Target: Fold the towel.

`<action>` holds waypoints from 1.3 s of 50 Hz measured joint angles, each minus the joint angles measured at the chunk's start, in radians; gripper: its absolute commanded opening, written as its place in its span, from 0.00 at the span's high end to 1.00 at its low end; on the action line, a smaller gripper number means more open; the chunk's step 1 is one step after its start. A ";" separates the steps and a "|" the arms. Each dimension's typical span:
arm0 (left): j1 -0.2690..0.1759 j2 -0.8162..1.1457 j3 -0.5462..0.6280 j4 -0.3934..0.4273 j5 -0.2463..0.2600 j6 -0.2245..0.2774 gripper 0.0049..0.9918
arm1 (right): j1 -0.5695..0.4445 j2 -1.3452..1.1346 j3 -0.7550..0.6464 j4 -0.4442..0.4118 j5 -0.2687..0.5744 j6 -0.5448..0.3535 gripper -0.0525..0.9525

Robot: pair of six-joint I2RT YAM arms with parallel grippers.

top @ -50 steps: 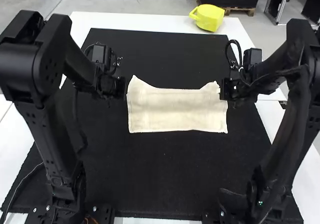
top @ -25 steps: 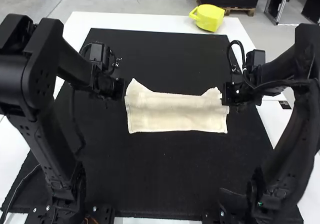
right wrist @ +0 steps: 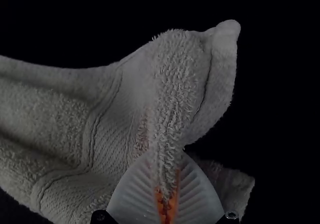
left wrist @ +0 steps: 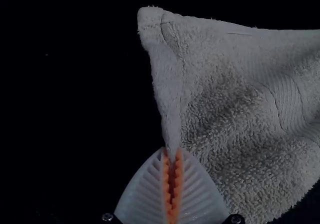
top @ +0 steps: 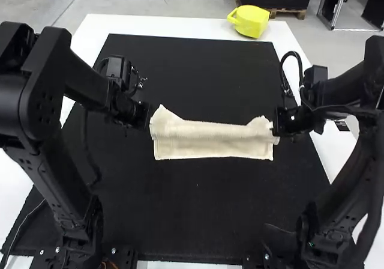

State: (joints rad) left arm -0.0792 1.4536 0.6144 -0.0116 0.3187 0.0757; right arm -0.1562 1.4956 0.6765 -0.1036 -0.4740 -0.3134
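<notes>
Towel [top: 210, 148] is showing cream w/ a ribbed band [left wrist: 291, 106]; mat [top: 192, 215] is looking blk, table [top: 162, 26] wht; fingers [left wrist: 145, 191] are showing wht w/ ribs, pads [left wrist: 167, 184] orng.

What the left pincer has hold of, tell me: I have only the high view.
Observer: The left pincer is shut on the towel by its side edge, as the left wrist view shows.
Operator: Say whether the corner on that side is pinched too.
Observer: No, the corner sticks out free, beyond the tips of the pincer.
Operator: Now report the right pincer's grip.
Observer: In the right wrist view, the right pincer is shut on a thick, bunched ridge of the towel.
</notes>
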 measured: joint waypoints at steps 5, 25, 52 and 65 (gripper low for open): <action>-0.007 0.000 -0.017 0.000 0.003 0.003 0.98 | -0.011 0.000 -0.013 -0.011 -0.004 -0.023 0.97; -0.046 -0.002 -0.114 0.161 -0.032 0.000 0.98 | -0.027 0.000 -0.094 0.099 -0.001 -0.081 0.97; -0.059 -0.002 -0.227 0.328 -0.090 -0.009 0.98 | -0.027 0.108 -0.133 0.235 -0.010 -0.085 0.97; -0.063 0.004 -0.264 0.382 -0.182 -0.009 0.50 | -0.042 0.146 -0.133 0.278 0.063 -0.097 0.30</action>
State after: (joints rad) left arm -0.1421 1.4578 0.3504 0.3702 0.1368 0.0666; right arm -0.1978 1.6421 0.5438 0.1741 -0.4107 -0.4103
